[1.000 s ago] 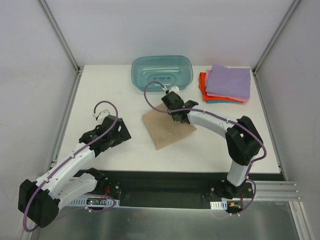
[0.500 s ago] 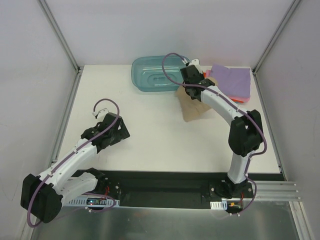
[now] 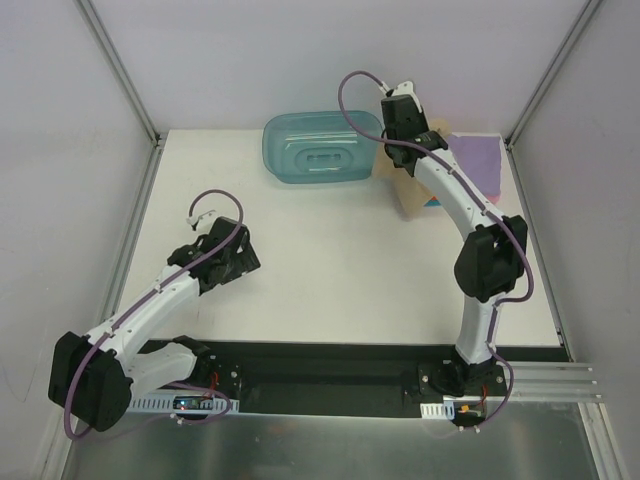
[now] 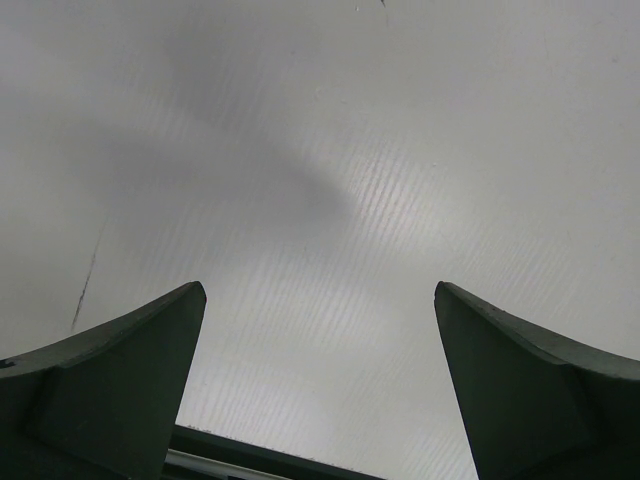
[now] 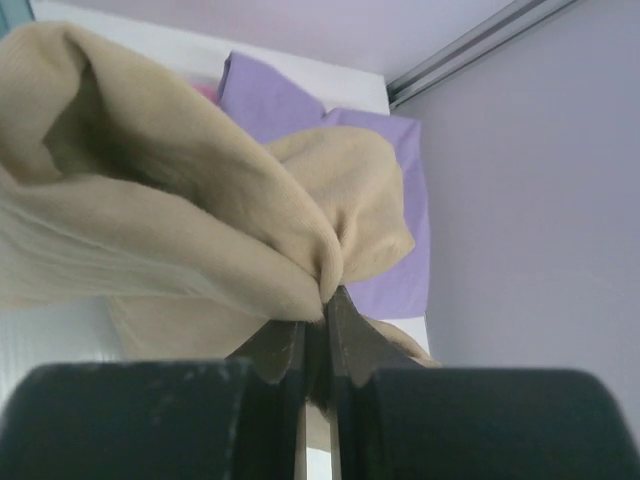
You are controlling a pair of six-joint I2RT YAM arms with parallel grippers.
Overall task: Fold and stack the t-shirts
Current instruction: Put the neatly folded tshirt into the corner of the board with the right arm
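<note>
At the far right of the table, the right gripper is pinched tight on a bunched fold of the tan-beige t-shirt. The shirt hangs lifted at the edge of the stack topped by the lilac t-shirt, beside the teal plastic tub. Well apart, the left gripper sits over the tabletop, fingers spread wide, holding nothing.

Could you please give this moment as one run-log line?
right gripper: shut on tan t-shirt, held aloft beside lilac t-shirt | left gripper: open, empty | stacking: not yet done
</note>
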